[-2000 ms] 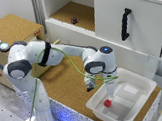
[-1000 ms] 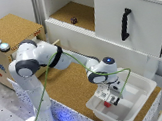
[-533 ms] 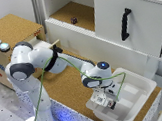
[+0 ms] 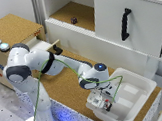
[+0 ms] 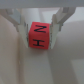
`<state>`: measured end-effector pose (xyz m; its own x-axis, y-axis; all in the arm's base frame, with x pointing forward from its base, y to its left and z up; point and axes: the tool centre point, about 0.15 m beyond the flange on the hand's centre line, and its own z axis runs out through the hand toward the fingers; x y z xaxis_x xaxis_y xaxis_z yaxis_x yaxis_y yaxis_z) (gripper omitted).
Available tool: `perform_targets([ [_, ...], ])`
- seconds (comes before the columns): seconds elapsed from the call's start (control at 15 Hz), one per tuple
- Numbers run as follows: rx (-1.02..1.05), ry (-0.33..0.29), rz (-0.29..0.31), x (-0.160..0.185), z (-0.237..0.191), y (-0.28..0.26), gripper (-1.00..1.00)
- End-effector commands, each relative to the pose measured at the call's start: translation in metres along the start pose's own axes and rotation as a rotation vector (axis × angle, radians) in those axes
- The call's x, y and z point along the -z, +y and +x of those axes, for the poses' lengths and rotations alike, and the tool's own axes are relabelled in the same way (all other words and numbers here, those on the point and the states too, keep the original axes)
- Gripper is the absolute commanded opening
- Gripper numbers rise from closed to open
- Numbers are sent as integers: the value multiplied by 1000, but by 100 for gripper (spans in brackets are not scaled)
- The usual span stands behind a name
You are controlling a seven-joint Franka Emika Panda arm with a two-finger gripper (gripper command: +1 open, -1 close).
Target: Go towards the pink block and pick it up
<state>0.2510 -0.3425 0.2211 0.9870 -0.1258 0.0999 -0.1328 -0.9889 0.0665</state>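
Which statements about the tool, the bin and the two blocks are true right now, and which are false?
1. The tool is down inside the white bin. True.
2. The pink block is unmarked. False: its face carries black letters.
3. The tool's fingers sit against opposite sides of the pink block. True.
4. The dark block lies in the bin too. False: it sits on the cabinet's open shelf.
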Motion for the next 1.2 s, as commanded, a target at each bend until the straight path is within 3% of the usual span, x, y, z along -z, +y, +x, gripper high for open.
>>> perform_targets([
  [0.0, -112, -36, -107, -4, 30, 8, -100],
  [0.53, -239, 116, -23, 81, 80, 17, -100],
  [0.8, -210, 186, 43, 123, 92, -11, -100],
  [1.13, -129, 230, 91, 150, 104, -67, -100],
])
